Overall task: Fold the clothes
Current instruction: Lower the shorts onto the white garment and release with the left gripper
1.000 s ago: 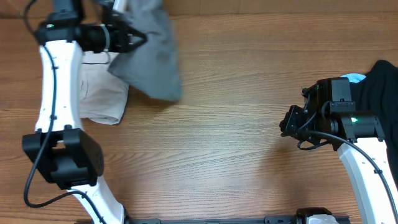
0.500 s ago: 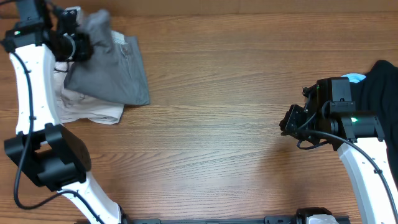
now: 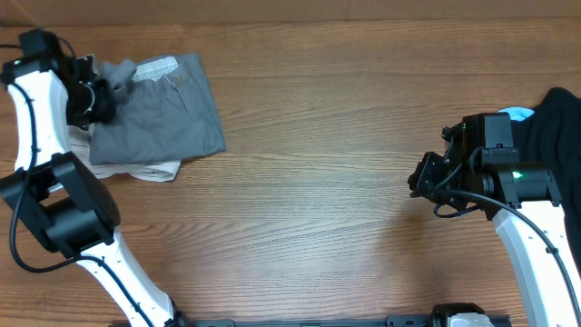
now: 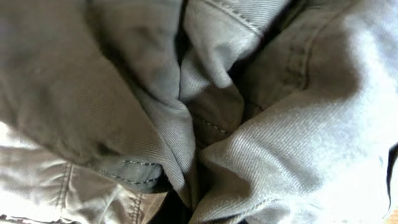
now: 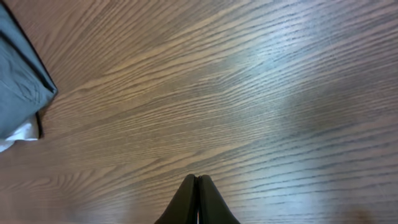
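The grey shorts (image 3: 159, 113) lie spread at the far left of the table, their white dotted waistband (image 3: 156, 66) turned up at the back. They rest on top of the cream shorts (image 3: 136, 169). My left gripper (image 3: 100, 96) is at the grey shorts' left edge. The left wrist view is filled with bunched grey fabric (image 4: 261, 124) that gathers into the hidden jaws, with cream fabric (image 4: 56, 186) below. My right gripper (image 3: 418, 182) is shut and empty (image 5: 198, 182) over bare wood at the right.
A black garment (image 3: 563, 118) with a light-blue one (image 3: 517, 113) under it lies at the far right edge, behind my right arm. The grey shorts' corner (image 5: 18, 93) shows at the left of the right wrist view. The table is brown wood (image 3: 318, 136).
My left arm has swung left and down with the grey shorts, which went from hanging bunched to lying spread on the cream shorts. The right arm has not moved.
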{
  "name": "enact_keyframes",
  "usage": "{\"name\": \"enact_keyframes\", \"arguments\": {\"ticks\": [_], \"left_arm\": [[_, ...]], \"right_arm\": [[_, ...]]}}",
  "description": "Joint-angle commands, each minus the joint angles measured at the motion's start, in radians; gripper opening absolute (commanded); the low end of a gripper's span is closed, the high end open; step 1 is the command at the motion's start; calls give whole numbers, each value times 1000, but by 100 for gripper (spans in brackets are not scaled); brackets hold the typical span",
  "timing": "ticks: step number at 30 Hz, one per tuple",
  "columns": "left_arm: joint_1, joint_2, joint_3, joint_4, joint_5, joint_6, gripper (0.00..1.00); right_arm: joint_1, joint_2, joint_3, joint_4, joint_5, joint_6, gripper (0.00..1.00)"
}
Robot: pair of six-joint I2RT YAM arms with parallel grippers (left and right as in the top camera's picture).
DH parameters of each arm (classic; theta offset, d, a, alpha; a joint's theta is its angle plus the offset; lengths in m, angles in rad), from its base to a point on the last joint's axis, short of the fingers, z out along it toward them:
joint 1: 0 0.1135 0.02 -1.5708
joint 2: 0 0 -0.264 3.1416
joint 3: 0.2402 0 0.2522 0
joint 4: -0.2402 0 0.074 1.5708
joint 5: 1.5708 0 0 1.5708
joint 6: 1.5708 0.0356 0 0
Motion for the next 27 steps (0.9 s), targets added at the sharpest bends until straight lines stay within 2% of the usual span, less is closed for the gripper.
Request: {"name": "enact_keyframes", "arguments": {"ticks": [1, 3, 9, 12, 13, 16, 19, 23, 26, 27], "left_arm": [[42, -18, 23, -2, 126, 16, 4], [50, -29, 23, 14, 209, 49, 4], [53, -78, 23, 101, 235, 98, 4], [53, -105, 23, 133, 394, 213, 4], [53, -115, 23, 145, 407, 222, 4], [53, -126, 23, 156, 334, 216, 4], [53, -117, 22, 142, 126, 211, 4], [55, -112, 20, 157, -26, 132, 18], [55, -109, 20, 164, -130, 47, 36], [56, -109, 20, 164, -164, 18, 46]], "right_arm": [[-3, -8, 22, 10, 10, 5, 5], [-3, -8, 22, 18, 10, 5, 5], [-3, -8, 22, 25, 10, 5, 5], [-3, -8, 22, 30, 10, 5, 5], [-3, -8, 22, 34, 10, 5, 5], [-3, -8, 22, 40, 10, 5, 5], [-3, -8, 22, 41, 10, 5, 5], [-3, -8, 22, 43, 10, 5, 5], [-3, -8, 22, 40, 10, 5, 5], [-3, -8, 22, 38, 10, 5, 5]]}}
